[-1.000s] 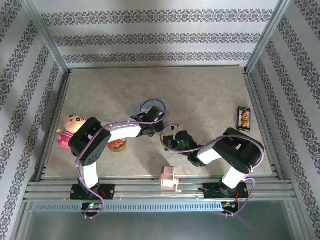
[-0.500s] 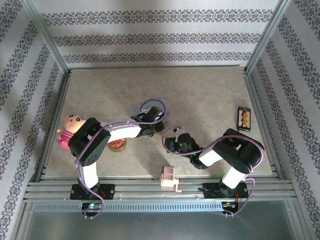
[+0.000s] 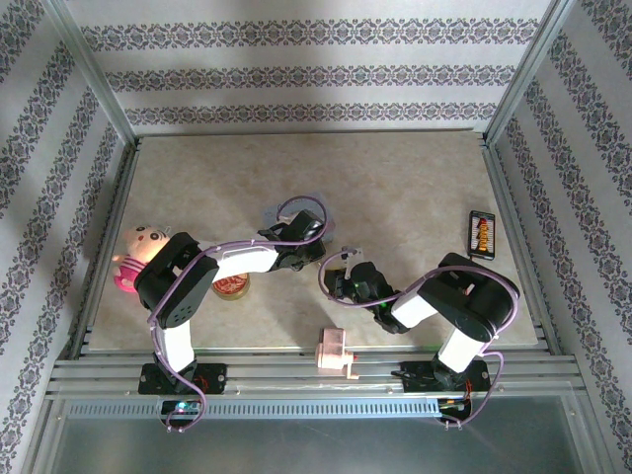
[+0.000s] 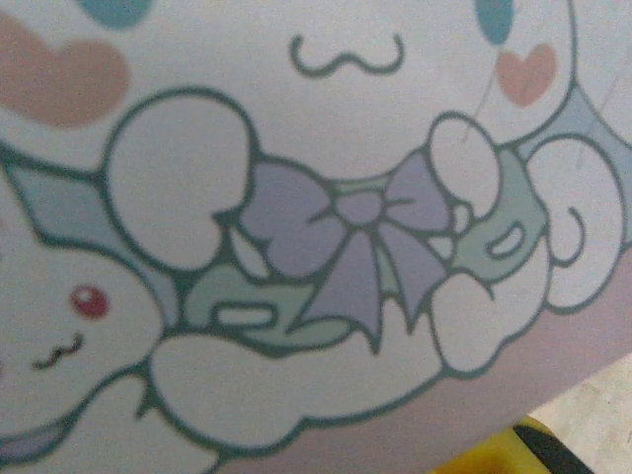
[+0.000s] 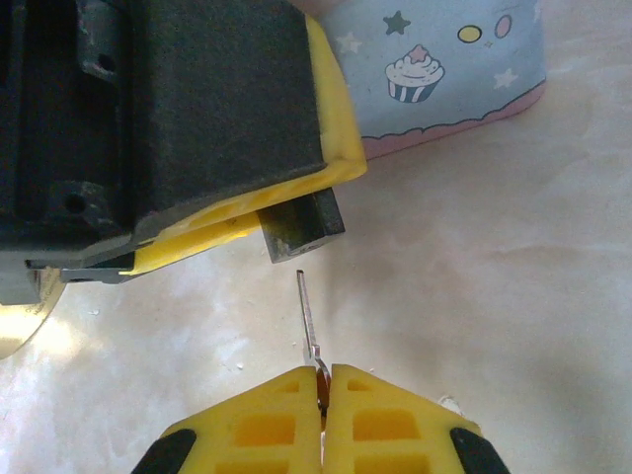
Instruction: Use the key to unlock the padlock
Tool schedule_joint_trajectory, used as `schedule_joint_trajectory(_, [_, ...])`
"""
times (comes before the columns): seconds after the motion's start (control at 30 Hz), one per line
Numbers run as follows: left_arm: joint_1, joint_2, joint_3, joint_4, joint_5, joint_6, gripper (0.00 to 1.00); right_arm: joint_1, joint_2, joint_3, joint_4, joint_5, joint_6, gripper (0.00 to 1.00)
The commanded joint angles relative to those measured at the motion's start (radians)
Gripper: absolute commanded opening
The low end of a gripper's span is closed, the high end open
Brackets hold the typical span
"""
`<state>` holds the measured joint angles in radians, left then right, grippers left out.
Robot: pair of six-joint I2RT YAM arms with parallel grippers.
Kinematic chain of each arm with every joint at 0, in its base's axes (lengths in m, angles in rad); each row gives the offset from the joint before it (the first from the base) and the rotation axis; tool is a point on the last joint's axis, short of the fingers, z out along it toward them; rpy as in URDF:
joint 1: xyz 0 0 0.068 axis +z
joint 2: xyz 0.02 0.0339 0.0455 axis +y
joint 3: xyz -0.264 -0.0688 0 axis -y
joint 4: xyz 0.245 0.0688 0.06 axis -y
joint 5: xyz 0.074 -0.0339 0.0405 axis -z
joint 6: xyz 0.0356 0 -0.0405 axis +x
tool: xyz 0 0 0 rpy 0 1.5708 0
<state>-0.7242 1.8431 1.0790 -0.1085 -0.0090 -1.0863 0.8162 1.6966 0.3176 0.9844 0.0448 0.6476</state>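
Note:
The padlock (image 5: 301, 225) is a small dark block sticking out from between the black and yellow fingers (image 5: 207, 109) of my left gripper (image 3: 314, 255), which is shut on it. My right gripper (image 5: 323, 373) is shut on the key (image 5: 308, 316). Its thin blade points up at the underside of the padlock, and the tip stops a short gap below the body. In the top view, my right gripper (image 3: 342, 281) sits just right of and nearer than the left one. The shackle is hidden.
A pale blue cartoon tin (image 5: 444, 59) lies just behind the padlock, and its lid (image 4: 296, 197) is close under the left wrist camera. A pink block (image 3: 334, 353) sits at the near edge. A pink doll (image 3: 133, 252) and a round tin (image 3: 232, 287) are at the left, a black card (image 3: 481, 234) at the right.
My right gripper has shifted slightly nearer and to the right with the key. The left arm has stayed still.

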Motion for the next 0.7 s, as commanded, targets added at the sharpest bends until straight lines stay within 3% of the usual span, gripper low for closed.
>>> schedule_joint_trajectory(0.0, [0.011,-0.032,-0.003,0.04,0.01,-0.02,0.06,0.011,0.023,0.021,0.039,0.014,-0.01,0.0])
schedule_joint_trajectory(0.67, [0.011,-0.031,-0.01,0.049,0.02,-0.026,0.06,0.014,0.031,0.021,0.079,0.022,-0.035,0.0])
